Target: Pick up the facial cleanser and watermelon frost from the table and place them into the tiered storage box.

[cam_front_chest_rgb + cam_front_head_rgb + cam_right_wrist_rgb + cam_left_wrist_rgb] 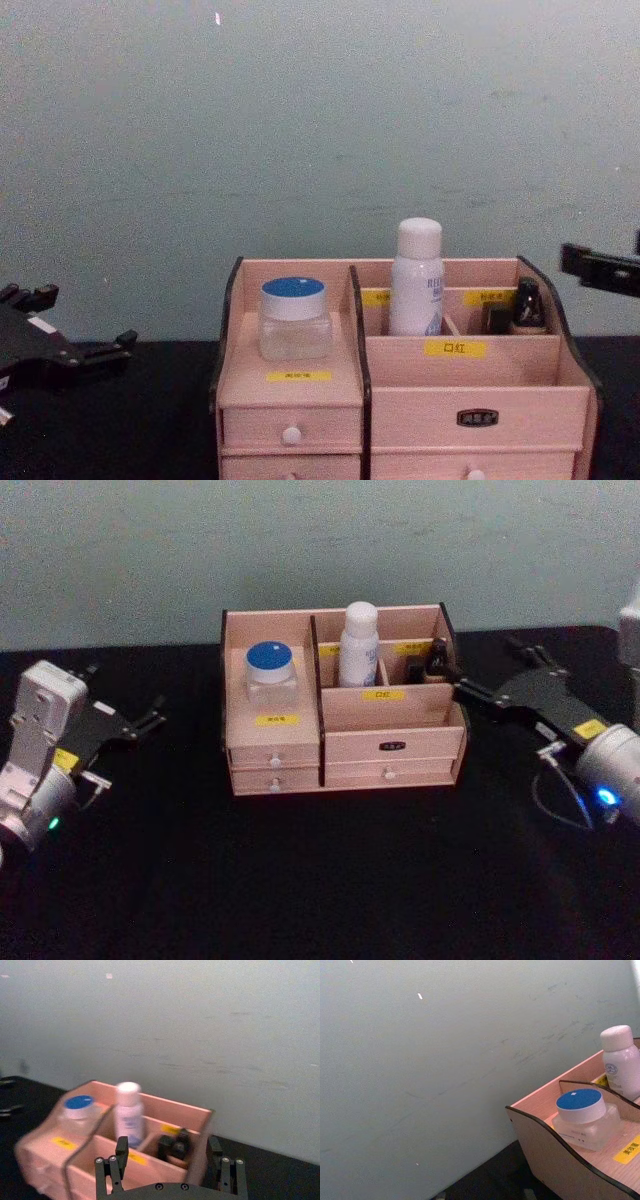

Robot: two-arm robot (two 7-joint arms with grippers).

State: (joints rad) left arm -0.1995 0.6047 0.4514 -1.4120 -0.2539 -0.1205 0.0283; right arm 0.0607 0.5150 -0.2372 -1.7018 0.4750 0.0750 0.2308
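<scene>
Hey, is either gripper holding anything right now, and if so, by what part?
Nothing is held. The left gripper and the right gripper are both open and empty, one on each side of the tiered storage box.

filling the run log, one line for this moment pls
left gripper: open, left of pinkish-wood tiered storage box | right gripper: open, at its right | blue-lidded clear jar, white bottle: inside

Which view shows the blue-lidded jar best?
The left wrist view: the jar is close, with lid and clear body both plain. Head shows it from above, chest side-on, and right wrist blurred.
</scene>
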